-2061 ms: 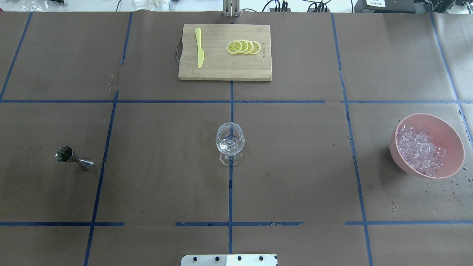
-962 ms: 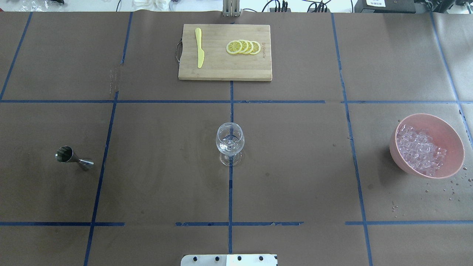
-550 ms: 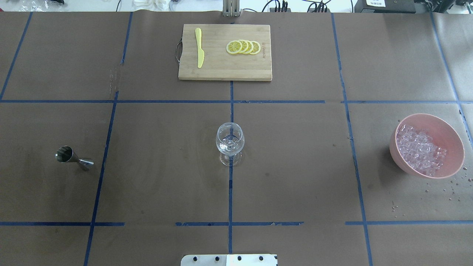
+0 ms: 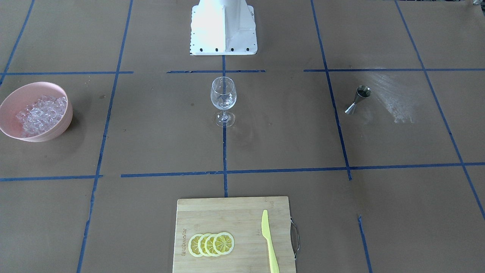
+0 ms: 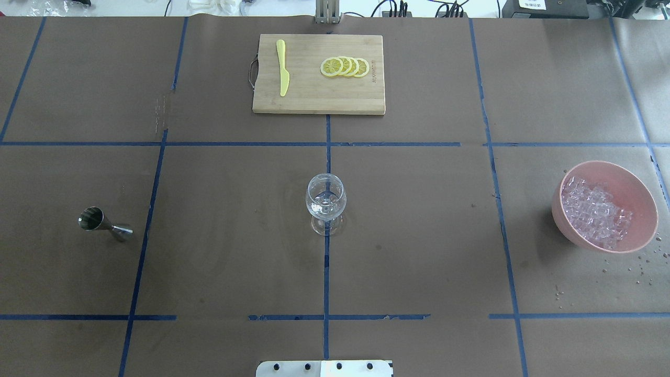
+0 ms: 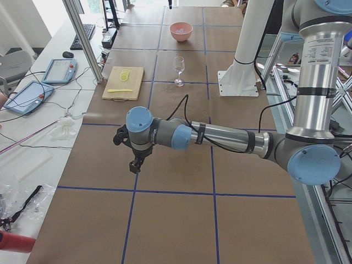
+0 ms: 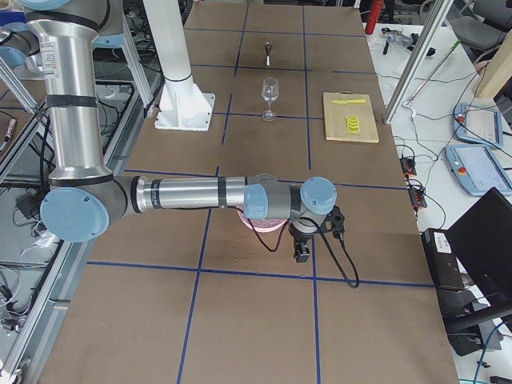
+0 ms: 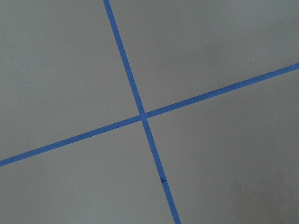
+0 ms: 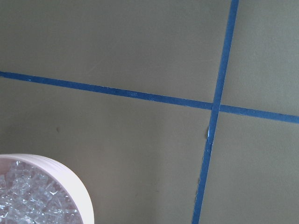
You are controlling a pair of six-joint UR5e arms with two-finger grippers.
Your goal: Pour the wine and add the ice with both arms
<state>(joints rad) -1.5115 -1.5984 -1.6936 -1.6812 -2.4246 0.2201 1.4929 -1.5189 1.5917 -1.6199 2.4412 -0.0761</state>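
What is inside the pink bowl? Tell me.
The pink bowl holds a heap of ice, piled toward one side. The bowl's bottom under the heap is covered, so nothing below shows.

Wine glass (image 5: pixel 325 196) centre, jigger (image 5: pixel 104 225) left, ice (image 5: pixel 594 209) (in bowl (image 5: pixel 641 201)) right, cutting board (image 5: pixel 314 97) behind

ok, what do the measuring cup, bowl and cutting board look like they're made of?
Measuring cup: polished metal, probably steel; grey with mirror-like glints.
Bowl: matte pink, likely plastic, possibly ceramic; even colour, no sheen.
Cutting board: light wood or bamboo, unvarnished look; pale grain strips show.
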